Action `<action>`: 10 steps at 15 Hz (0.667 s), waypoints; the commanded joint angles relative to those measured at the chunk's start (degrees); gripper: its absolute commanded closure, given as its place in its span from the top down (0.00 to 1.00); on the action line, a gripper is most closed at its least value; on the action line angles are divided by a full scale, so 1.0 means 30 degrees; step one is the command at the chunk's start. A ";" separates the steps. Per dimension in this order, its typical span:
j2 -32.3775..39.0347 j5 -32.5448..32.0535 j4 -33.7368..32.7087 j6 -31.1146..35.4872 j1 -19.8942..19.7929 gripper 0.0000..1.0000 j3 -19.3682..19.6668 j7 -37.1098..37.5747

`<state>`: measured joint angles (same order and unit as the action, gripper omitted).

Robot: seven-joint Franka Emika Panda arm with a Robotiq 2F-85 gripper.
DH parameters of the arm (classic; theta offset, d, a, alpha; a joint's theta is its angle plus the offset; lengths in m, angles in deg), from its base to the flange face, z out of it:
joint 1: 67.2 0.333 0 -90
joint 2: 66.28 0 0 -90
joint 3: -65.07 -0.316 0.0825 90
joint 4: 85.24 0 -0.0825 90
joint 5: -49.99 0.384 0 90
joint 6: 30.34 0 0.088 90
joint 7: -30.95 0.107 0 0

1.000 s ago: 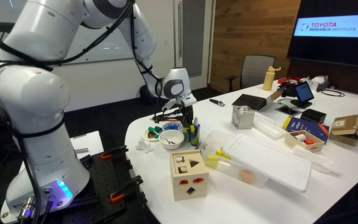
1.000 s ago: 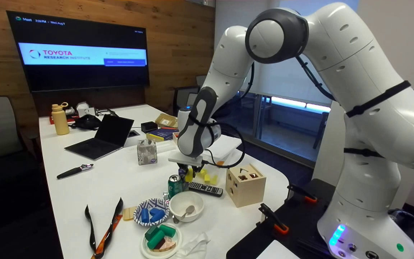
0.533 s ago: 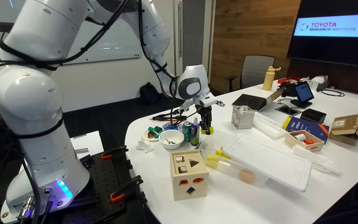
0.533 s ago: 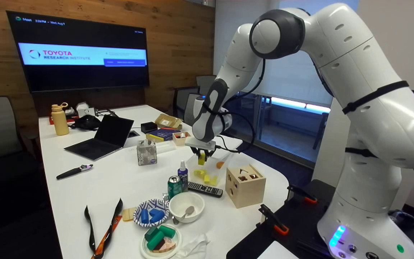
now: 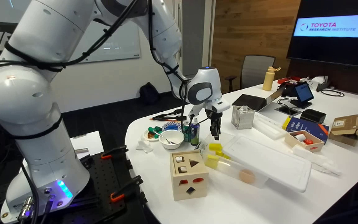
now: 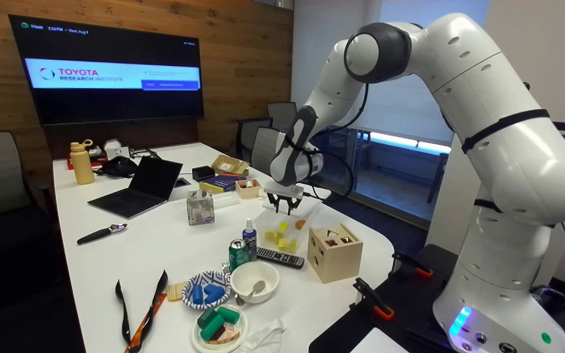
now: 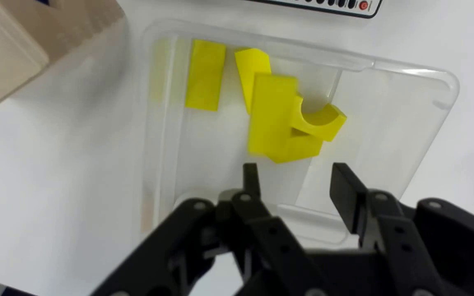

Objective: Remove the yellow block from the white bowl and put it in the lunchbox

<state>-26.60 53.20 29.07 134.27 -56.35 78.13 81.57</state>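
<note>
The yellow block (image 7: pixel 273 115) is out of my fingers. It is blurred in the wrist view, over several other yellow pieces in the clear plastic lunchbox (image 7: pixel 216 160). It also shows below the fingers in both exterior views (image 5: pixel 215 147) (image 6: pixel 283 226). Whether it has come to rest, I cannot tell. My gripper (image 7: pixel 296 179) is open and empty above the lunchbox; it also shows in both exterior views (image 5: pixel 216 137) (image 6: pixel 283 212). The white bowl (image 6: pixel 269 275) stands apart on the table with a spoon (image 6: pixel 257 288) and no yellow block in it.
The wooden cube (image 5: pixel 189 180) stands close to the lunchbox. A white lid (image 5: pixel 269 161) lies tilted across one part of the box. A remote (image 6: pixel 280 257), a spray bottle (image 6: pixel 249 239) and a green can (image 6: pixel 238 256) stand between bowl and box. A tissue box (image 5: pixel 243 117) is beyond.
My gripper has moved from near the can and spray bottle to above the lunchbox, carrying the yellow block. It has since opened, and the block has left the fingers and moved down.
</note>
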 commanded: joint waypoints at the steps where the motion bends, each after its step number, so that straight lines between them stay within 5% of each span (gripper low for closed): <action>1: 0.0512 0.0754 -0.0865 -0.0170 -0.1034 0.80 -0.1127 -0.1440; 4: 0.0560 0.0862 -0.1061 -0.0249 -0.0973 1.00 -0.1265 -0.1894; 10: 0.0194 0.0832 -0.1351 -0.1650 -0.0640 1.00 -0.1608 -0.2239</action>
<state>-24.94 54.30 25.86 133.04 -58.24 74.28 77.26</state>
